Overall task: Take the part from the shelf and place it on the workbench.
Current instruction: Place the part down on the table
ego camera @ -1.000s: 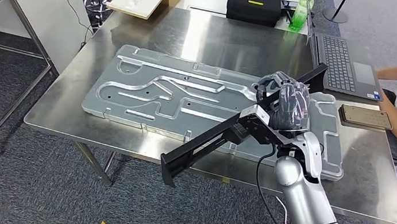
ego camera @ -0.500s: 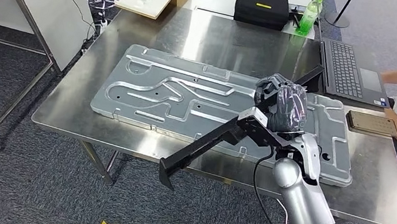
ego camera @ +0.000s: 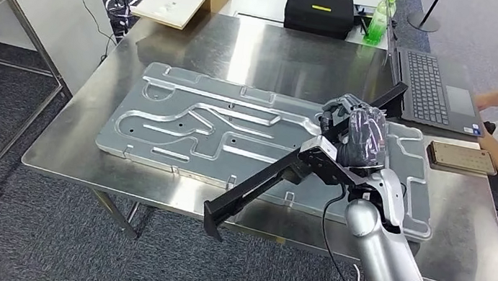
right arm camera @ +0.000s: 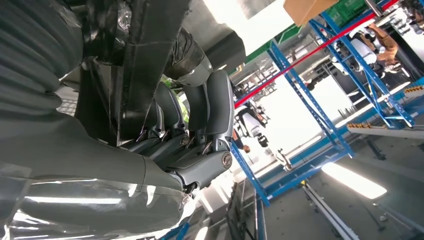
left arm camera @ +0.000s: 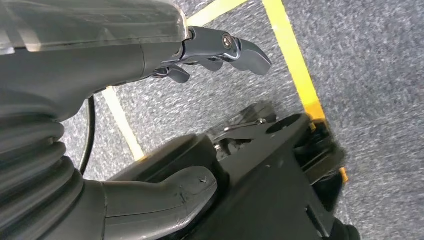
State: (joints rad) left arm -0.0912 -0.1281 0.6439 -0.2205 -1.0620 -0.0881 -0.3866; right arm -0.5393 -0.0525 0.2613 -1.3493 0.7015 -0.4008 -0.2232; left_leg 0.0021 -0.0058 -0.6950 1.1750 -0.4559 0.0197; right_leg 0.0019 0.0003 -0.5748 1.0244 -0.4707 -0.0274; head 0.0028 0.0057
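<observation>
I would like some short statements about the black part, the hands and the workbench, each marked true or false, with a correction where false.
1. The right hand holds the long black part. True.
2. The black part lies flat on the workbench. False: it is held tilted above the bench, with one end hanging past the near edge.
3. A large embossed metal plate lies on the workbench. True.
4. The laptop is closed. False: it is open, with the keyboard showing.
5. The left hand holds a tool. False: it holds nothing and its fingers are apart.
</observation>
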